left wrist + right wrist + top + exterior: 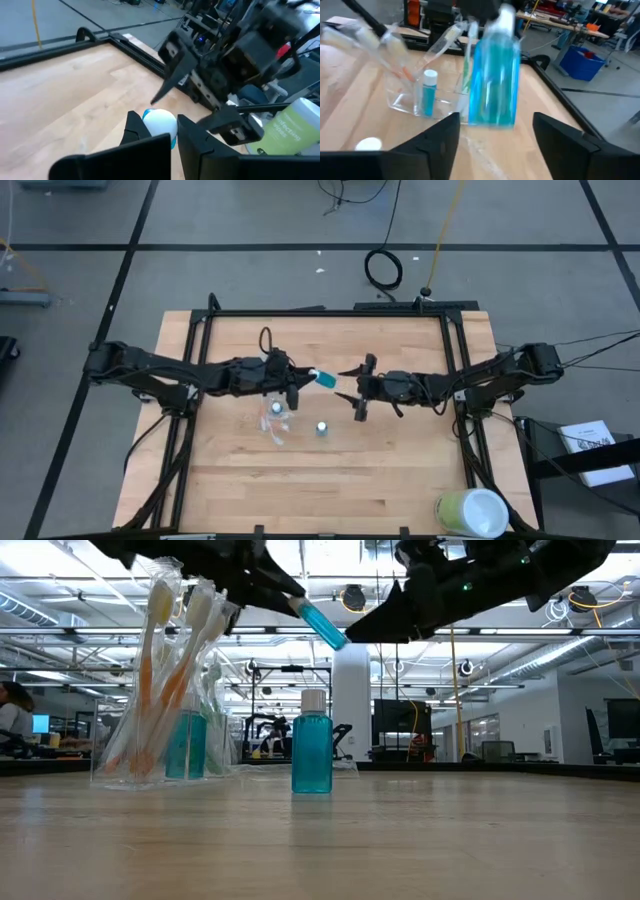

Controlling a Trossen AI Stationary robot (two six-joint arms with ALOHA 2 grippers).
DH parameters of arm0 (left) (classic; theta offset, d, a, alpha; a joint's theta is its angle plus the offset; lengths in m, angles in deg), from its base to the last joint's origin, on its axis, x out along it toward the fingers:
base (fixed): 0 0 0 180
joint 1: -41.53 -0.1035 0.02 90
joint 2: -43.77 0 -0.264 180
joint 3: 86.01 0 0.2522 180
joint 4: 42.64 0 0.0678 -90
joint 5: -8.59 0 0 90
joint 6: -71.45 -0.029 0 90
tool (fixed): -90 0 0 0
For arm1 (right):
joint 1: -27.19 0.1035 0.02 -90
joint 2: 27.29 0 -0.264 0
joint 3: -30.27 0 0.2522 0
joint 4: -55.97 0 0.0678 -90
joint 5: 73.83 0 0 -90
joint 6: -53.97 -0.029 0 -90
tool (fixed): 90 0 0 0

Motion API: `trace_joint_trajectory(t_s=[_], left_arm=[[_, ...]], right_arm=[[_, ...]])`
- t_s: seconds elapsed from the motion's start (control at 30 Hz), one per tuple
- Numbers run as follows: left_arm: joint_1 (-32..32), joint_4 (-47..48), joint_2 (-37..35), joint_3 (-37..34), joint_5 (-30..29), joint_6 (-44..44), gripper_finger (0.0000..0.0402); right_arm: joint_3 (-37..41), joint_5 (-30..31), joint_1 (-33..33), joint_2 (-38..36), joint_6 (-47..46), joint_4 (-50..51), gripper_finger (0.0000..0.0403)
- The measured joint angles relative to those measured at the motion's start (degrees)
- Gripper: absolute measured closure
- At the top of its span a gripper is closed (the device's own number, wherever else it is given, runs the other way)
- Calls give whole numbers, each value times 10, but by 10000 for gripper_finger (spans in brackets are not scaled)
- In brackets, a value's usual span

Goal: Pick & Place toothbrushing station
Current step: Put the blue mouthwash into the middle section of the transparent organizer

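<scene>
A little blue tube changing hands in mid-air above the table.

On the left, the clear cup (277, 423) stands on the wood with toothbrushes (165, 650) and one blue tube (429, 93) in it. Just above it the left gripper (303, 378) is clamped on the tube (326, 379) by its cap end. A third tube (322, 427) stands alone beside the cup. To the right, the right gripper (356, 387) has its fingers spread apart around the blue end. My worry: a grip that near the cap could let the tube slip and fall, toppling the standing one or the cup. The cap itself shows between the left fingers, but I cannot count the brushes.
</scene>
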Motion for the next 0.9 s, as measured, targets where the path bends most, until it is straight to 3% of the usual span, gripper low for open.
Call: trace_joint_trajectory(t_s=[0.23, 0.53, 0.73, 0.9], left_arm=[[16, 165, -112, 0, -1, -4, 401], [47, 398, -240, 0, -9, 45, 401], [63, 495, -246, 0, -41, 89, 401], [72, 522, -217, 0, -50, 117, 401]], right_arm=[[0, 0, 21, 0, 3, 1, 121], [1, 0, 35, -55, -30, 40, 123], [1, -2, 35, -96, -59, 91, 125], [1, -2, 35, -101, -68, 111, 124]])
